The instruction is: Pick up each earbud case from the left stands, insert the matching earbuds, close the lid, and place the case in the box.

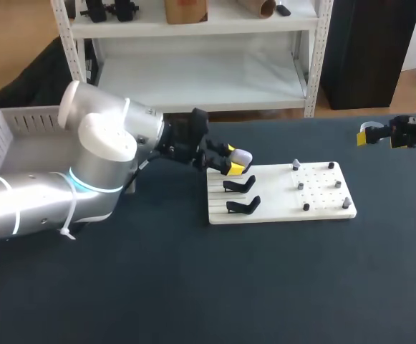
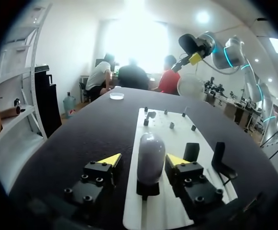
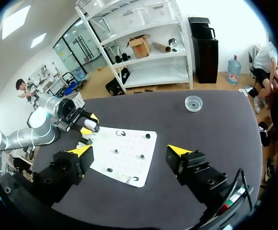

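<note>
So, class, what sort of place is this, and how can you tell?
Probably a robotics test bench: the left gripper and right gripper hang over a dark table, and a white board holds black stands and an earbud case.

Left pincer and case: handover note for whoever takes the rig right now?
Left pincer: open, fingers either side of the earbud case, which sits on its stand, not gripped.
Right pincer: open, empty, over the table's right side, clear of the white board.
Two other stands are empty. Small dark pieces, likely pegs, sit on the board's right half.
Done: nothing visibly finished; no case shows in the visible part of the box.
Left: grip and lift the case, insert earbuds, close lid, place in box.
</note>
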